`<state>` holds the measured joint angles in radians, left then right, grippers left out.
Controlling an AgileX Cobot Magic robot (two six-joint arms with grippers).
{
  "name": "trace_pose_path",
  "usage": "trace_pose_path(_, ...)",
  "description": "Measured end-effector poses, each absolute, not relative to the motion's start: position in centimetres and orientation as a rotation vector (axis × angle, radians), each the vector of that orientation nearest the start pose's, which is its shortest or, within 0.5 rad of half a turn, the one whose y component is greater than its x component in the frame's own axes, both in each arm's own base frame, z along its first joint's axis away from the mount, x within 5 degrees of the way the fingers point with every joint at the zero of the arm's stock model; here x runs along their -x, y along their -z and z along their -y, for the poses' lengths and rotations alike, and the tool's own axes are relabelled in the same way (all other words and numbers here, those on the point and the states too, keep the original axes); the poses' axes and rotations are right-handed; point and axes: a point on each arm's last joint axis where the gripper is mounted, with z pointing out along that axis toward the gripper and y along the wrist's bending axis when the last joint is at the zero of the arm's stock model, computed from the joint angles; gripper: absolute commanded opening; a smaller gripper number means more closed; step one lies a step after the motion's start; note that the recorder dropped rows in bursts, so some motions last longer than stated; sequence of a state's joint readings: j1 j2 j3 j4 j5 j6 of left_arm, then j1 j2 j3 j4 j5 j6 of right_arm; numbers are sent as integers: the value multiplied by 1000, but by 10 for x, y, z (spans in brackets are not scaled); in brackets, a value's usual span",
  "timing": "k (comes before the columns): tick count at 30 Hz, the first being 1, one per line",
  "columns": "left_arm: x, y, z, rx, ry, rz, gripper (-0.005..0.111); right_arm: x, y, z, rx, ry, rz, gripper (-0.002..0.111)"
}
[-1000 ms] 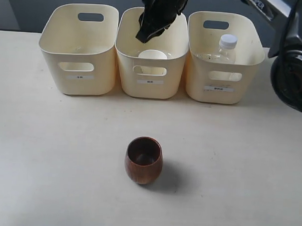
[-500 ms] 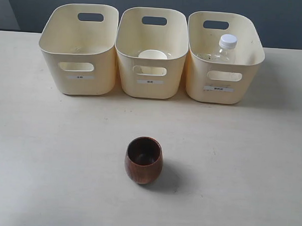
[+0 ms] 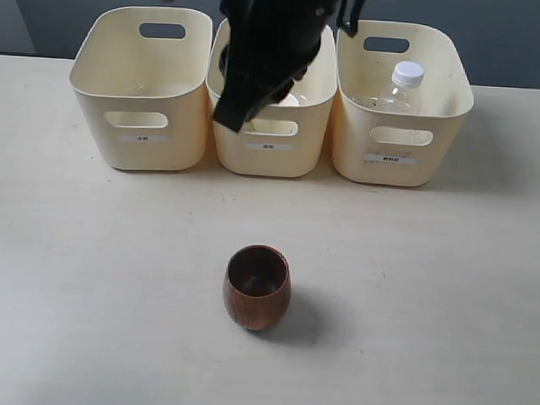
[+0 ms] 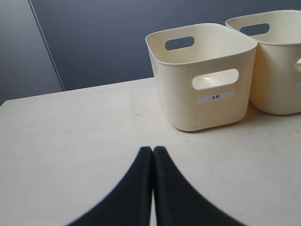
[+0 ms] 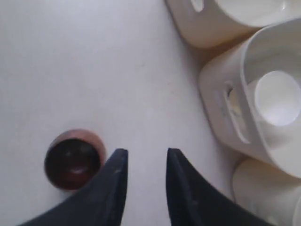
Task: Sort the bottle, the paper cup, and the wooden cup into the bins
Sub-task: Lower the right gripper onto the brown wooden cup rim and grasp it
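Wooden cup (image 3: 256, 287) left on table | paper cup (image 5: 277, 98), bottle (image 3: 402, 89) binned | right gripper (image 5: 143, 157) parted, empty | left gripper (image 4: 153, 151) closed, empty

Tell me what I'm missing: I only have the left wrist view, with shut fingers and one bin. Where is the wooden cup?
Observer: The wooden cup stands upright on the table, in front of the middle bin and apart from it.
Operator: Are the other items sorted?
Observer: The paper cup sits inside the middle bin.
Operator: And the bottle?
Observer: The bottle stands in the right bin.
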<state>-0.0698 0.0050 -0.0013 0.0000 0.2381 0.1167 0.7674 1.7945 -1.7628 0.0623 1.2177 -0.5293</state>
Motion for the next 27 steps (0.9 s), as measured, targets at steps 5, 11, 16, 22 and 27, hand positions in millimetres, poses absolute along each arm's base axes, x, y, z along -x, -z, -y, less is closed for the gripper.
trace_pose_path(5,-56,-192,4,-161,-35,-1718,0,-233,-298,-278,1799,-263,-2314,29)
trace_pose_path(11,-56,-192,4,-161,-35,-1718,0,-225,-269,-286,1860,-314,-2391,59)
trace_pose_path(16,-56,-192,4,-161,-35,-1718,0,-229,-244,-291,1896,-299,-2453,55)
trace_pose_path(22,-56,-192,4,-161,-35,-1718,0,-233,-222,-295,1938,-280,-2495,55)
trace_pose_path(27,-56,-192,4,-161,-35,-1718,0,-236,-206,-298,1971,-265,-2522,55)
